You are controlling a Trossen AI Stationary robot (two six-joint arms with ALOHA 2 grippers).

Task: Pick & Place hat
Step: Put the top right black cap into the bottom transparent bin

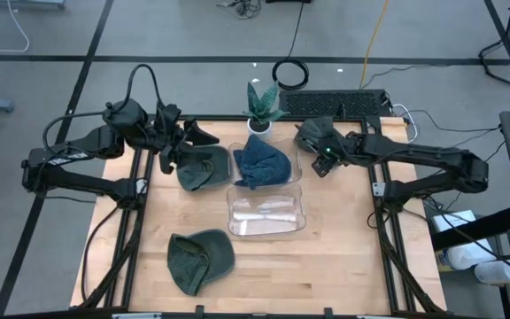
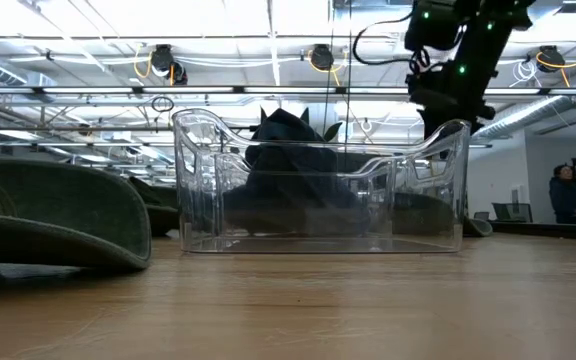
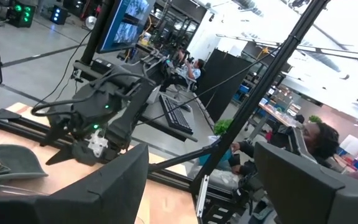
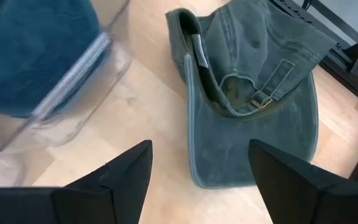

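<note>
A green hat [image 4: 253, 93] lies upside down on the table to the right of the far clear bin, and my right gripper [image 4: 201, 177] hovers open above it; the gripper also shows in the high view [image 1: 311, 139]. A blue hat [image 1: 262, 164] sits in that far clear bin [image 1: 296, 159]. A second green hat [image 1: 202, 168] lies to the left of the bin, with my left gripper [image 1: 204, 137] open above its far edge and pointing toward the table's right. A third green hat [image 1: 200, 259] lies near the front edge.
A second clear bin [image 1: 266, 213] stands nearer the front, in the table's middle, and fills the low view [image 2: 318, 190]. A potted plant [image 1: 262, 105] and a keyboard [image 1: 335, 102] sit at the far edge. People show in the room beyond the table [image 3: 319, 140].
</note>
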